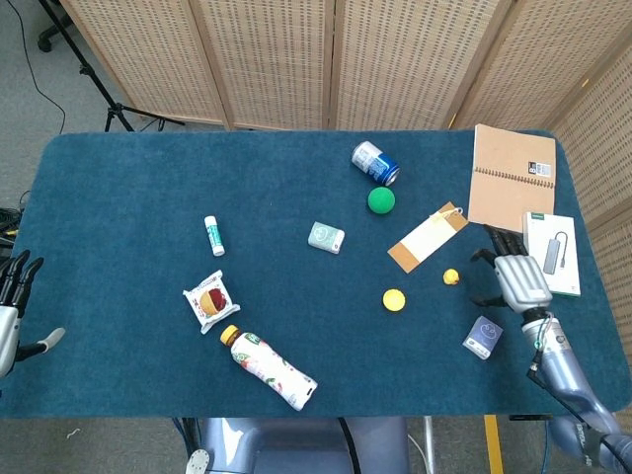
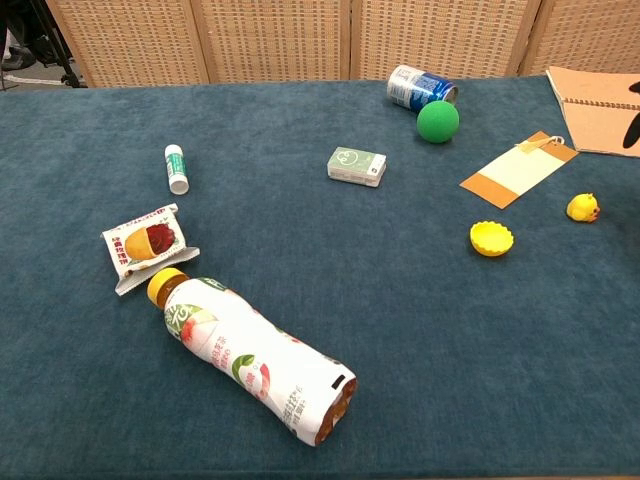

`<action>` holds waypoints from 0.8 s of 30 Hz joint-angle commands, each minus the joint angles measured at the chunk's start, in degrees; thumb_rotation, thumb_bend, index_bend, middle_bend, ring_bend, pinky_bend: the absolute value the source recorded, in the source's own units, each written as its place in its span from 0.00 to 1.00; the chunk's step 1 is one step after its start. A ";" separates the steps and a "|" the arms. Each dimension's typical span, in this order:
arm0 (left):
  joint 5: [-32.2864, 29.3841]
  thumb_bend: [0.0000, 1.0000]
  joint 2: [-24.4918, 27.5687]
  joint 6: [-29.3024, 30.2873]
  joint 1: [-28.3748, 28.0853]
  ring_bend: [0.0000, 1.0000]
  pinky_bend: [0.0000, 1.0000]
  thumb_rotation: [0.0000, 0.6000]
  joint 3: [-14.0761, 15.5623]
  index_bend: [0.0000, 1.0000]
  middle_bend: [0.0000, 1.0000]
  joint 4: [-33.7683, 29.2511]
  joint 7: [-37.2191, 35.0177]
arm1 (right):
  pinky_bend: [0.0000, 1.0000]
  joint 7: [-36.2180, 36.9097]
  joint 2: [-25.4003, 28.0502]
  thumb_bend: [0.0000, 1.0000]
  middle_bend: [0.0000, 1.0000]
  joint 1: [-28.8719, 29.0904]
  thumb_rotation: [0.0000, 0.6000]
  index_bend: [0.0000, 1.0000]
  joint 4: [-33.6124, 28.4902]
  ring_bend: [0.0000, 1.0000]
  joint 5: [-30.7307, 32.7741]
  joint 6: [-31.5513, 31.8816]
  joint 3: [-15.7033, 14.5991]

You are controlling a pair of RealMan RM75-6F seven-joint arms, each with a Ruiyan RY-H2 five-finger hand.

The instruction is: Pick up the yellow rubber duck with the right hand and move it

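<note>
Yellow rubber duck (image 1: 450, 276) sits free on the blue tabletop (image 1: 128, 197), just below the tan-and-white card (image 1: 427, 237) and right of the yellow round cap (image 1: 394, 299); chest view shows it upright near the right edge. Step: approach, no grasp yet. Right hand (image 1: 517, 278) hovers just right of the duck, apart from it, fingers (image 1: 491, 237) spread and holding nothing. Left hand (image 1: 12, 311) is at the far left tabletop edge, fingers apart, empty.

Next move, as a guess: shift the right hand left over the duck, lower, close fingers around the small body. Duck is small and likely light, so it could slip or get nudged toward the card.

Writing: nothing legible. Bottle (image 1: 272, 370) has a fruit-print label, text too small. Blue can (image 1: 375, 163), snack packet (image 1: 211, 301), small green-white box (image 1: 325, 237), notebook (image 1: 512, 178) label: all unreadable.
</note>
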 commanded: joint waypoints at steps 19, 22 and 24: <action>-1.93 0.00 -1.10 -2.07 -0.88 0.00 0.00 1.00 -0.44 0.00 0.00 1.18 0.67 | 0.00 6.17 -11.36 0.31 0.00 5.99 1.00 0.41 15.94 0.00 2.27 -7.43 -1.20; -2.13 0.00 -1.10 -2.22 -0.89 0.00 0.00 1.00 -0.44 0.00 0.00 1.31 0.62 | 0.00 6.27 -12.06 0.33 0.00 6.44 1.00 0.41 16.78 0.00 2.41 -7.87 -1.21; -2.23 0.00 -1.06 -2.36 -0.92 0.00 0.00 1.00 -0.43 0.00 0.00 1.42 0.51 | 0.00 6.24 -12.30 0.34 0.00 6.75 1.00 0.42 17.07 0.00 2.67 -8.35 -1.13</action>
